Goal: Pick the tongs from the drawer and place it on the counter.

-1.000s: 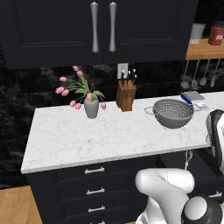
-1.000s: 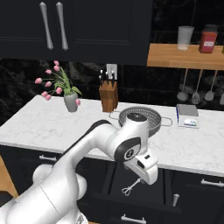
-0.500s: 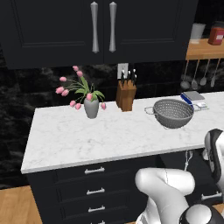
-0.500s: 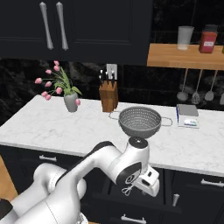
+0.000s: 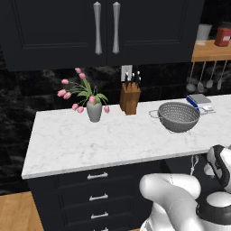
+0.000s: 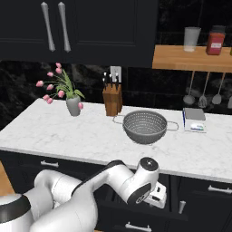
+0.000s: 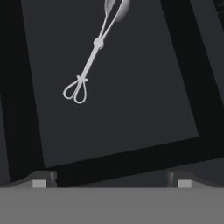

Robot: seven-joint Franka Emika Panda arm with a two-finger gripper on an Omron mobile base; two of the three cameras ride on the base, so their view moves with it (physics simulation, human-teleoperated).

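The tongs [image 7: 92, 52] lie flat on the open drawer's [image 7: 131, 109] dark floor, their long axis slanting from loop to spoon head, ahead and left of the claw [image 7: 111, 183]. The claw hangs above them, spread wide, empty.

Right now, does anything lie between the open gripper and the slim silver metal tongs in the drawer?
Nothing visible does. In the hand view the slim silver metal tongs lie alone on the bare dark drawer floor, ahead of the open gripper, whose fingertips touch nothing.
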